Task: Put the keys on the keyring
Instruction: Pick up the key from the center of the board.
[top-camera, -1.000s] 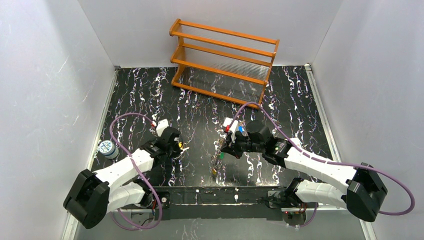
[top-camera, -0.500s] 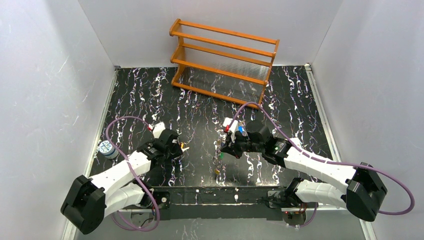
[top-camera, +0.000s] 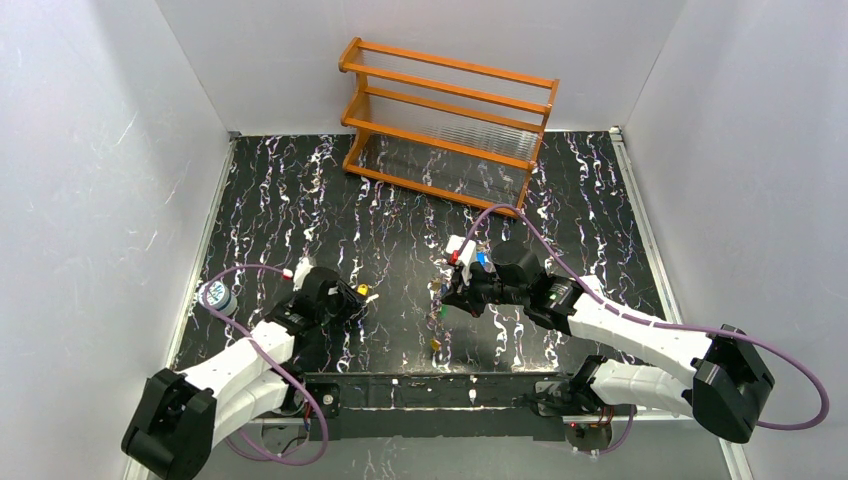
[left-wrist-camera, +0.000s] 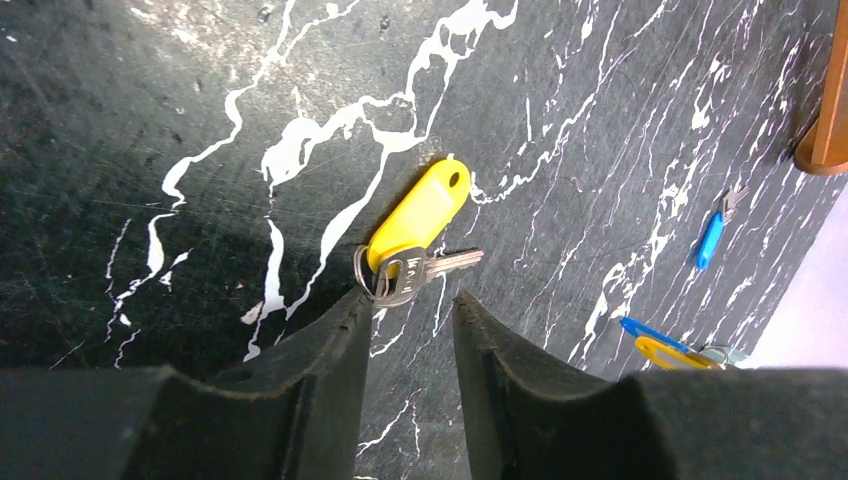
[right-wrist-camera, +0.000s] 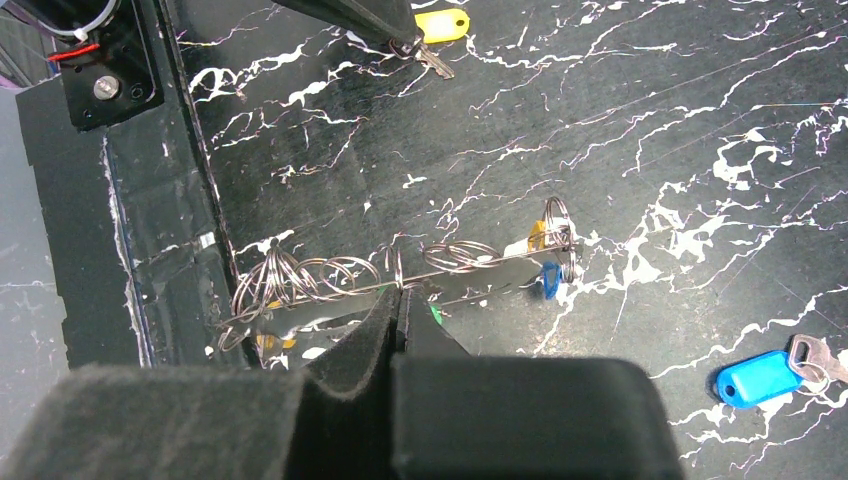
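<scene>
A yellow-headed key with a small ring lies on the black table, just beyond my left gripper, which is open and empty, its fingertips almost touching the ring. In the top view this key lies to the right of the left gripper. My right gripper is shut on the keyring, a long thin wire loop carrying several small rings and green, blue and yellow key heads. It hangs below the right gripper in the top view. A blue-headed key lies loose on the table.
A wooden rack stands at the back. A round blue-and-white disc sits at the table's left edge. The black base rail runs along the near edge. White walls enclose the table on three sides.
My left arm has turned its gripper almost on the spot. The yellow-headed key now lies on the table in front of its open fingers. The right arm has barely moved.
</scene>
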